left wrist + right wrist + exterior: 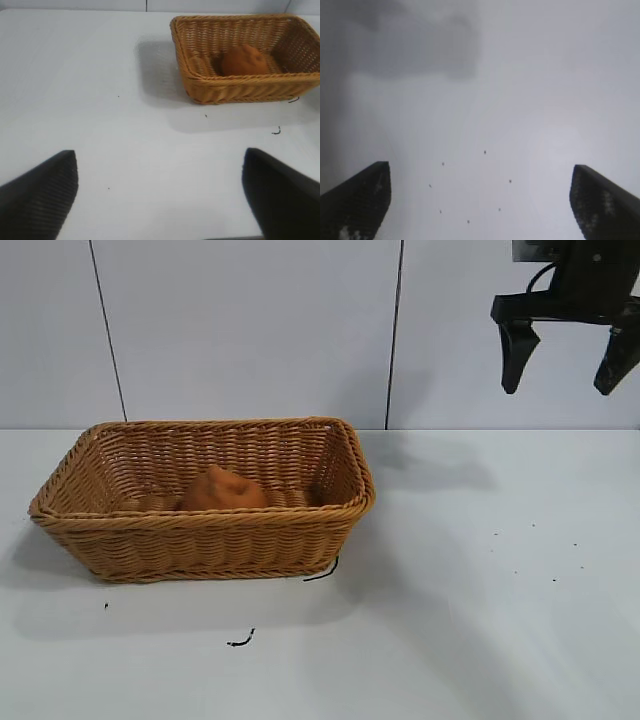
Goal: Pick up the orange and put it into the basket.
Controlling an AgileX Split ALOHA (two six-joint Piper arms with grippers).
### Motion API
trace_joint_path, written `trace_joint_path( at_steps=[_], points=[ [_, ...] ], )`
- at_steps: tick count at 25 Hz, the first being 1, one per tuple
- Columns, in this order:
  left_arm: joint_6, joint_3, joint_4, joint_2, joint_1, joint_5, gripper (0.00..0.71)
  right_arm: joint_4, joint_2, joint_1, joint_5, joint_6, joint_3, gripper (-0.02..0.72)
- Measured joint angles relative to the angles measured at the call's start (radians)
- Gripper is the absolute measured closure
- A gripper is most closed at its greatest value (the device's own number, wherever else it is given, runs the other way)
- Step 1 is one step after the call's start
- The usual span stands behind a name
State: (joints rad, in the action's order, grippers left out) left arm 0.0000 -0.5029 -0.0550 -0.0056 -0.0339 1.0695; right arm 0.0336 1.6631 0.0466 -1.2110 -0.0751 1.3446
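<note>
The orange (222, 490) lies inside the tan wicker basket (205, 535) on the left half of the white table. Both also show in the left wrist view, the orange (243, 61) inside the basket (235, 87). My right gripper (567, 352) hangs open and empty high at the upper right, far from the basket. In its wrist view the right gripper (480, 172) has only bare table between its fingers. My left gripper (160, 162) is open and empty over bare table, well away from the basket; it is out of the exterior view.
A white panelled wall (250, 330) stands behind the table. Small dark marks lie on the table in front of the basket (240, 640) and at the right (555, 580). A dark strand (322, 572) sticks out at the basket's front right corner.
</note>
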Motion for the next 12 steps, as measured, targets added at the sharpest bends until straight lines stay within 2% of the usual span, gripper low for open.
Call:
trace_joint_path(
  at_steps=[7, 12],
  points=[
    [0.000, 0.000, 0.000, 0.000, 0.000, 0.000, 0.071, 0.000, -0.455, 0.000, -0.004, 0.006, -0.370, 0.009],
    [0.000, 0.000, 0.000, 0.000, 0.000, 0.000, 0.071, 0.000, -0.772, 0.000, 0.022, 0.049, -0.586, 0.009]
  ],
)
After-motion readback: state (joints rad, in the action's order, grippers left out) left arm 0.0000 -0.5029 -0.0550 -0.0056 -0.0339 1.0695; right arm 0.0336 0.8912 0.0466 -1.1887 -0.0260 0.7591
